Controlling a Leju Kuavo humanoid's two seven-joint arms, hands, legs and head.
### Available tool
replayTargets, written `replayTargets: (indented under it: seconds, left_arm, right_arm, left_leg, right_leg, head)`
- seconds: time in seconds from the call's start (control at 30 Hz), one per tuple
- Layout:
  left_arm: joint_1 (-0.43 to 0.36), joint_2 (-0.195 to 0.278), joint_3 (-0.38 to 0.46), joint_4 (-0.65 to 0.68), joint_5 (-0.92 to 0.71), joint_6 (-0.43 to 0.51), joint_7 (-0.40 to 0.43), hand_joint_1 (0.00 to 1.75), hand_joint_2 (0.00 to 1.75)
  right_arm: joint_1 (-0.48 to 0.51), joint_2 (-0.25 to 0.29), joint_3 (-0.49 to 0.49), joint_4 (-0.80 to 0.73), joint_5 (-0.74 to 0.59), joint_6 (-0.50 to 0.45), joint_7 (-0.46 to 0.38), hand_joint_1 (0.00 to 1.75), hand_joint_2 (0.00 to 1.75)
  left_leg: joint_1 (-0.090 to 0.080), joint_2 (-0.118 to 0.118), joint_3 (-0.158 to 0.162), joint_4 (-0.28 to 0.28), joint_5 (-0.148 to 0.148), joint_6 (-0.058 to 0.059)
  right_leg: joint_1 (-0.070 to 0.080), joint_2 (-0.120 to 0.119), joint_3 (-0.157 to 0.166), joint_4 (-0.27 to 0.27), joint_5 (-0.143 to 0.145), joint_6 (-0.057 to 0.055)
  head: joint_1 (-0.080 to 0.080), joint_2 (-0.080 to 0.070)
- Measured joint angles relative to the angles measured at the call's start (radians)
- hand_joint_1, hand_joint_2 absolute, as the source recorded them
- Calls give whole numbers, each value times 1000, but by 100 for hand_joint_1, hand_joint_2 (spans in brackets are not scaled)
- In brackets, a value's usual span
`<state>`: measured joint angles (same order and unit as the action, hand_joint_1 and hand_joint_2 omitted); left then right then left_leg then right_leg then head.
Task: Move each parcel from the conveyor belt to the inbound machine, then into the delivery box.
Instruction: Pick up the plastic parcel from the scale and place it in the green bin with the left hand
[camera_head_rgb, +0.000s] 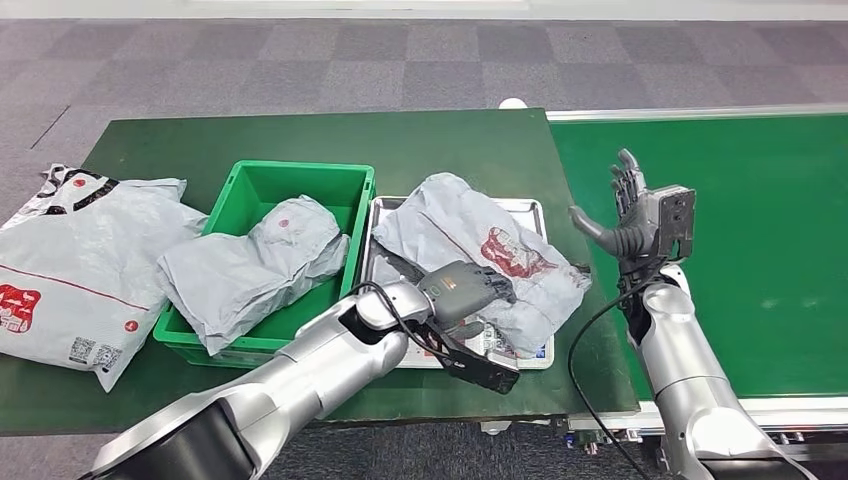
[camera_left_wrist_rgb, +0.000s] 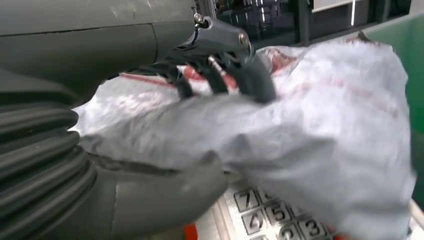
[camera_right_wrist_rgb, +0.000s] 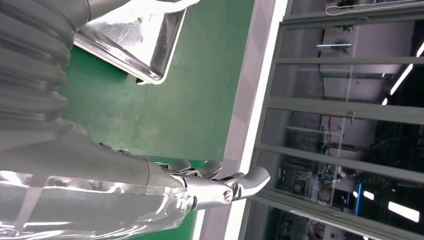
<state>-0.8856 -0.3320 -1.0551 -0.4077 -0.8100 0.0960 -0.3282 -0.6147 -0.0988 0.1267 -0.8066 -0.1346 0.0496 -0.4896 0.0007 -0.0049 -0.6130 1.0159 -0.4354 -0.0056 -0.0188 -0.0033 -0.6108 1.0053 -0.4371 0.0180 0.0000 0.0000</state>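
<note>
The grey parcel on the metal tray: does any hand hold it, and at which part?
The left hand grips the grey parcel at its near edge, on the metal tray. The right hand holds nothing.

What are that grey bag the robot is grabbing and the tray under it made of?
The grey parcel looks like thin plastic film, a soft mailer bag: it crumples and creases under the left hand. The tray looks like bare metal, likely steel: silvery, shiny, mirror-like rim.
</note>
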Motion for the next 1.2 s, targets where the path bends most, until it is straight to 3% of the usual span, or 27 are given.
replayTargets:
  seconds: [0.47, 0.9, 1.2]
  left_arm:
    - [-2, -5, 0, -26, -32, 100, 35, 175, 175]
    - [-51, 19, 5, -79, -136, 210, 106, 175, 175]
    - [-95, 89, 86, -174, -396, 303, 229, 175, 175]
  right_arm:
    - [-27, 5, 0, 1, 15, -6, 15, 0, 175]
    - [37, 2, -37, -45, 21, -17, 18, 0, 175]
    - [151, -14, -122, -166, 28, -16, 58, 0, 175]
  left_leg:
    - [0, 0, 0, 0, 0, 0]
    - [0, 0, 0, 0, 0, 0]
    - [0, 0, 0, 0, 0, 0]
  right_leg:
    - [0, 0, 0, 0, 0, 0]
    - [0, 0, 0, 0, 0, 0]
    - [0, 0, 0, 0, 0, 0]
  head:
    - [0, 0]
    - [0, 0]
    - [0, 0]
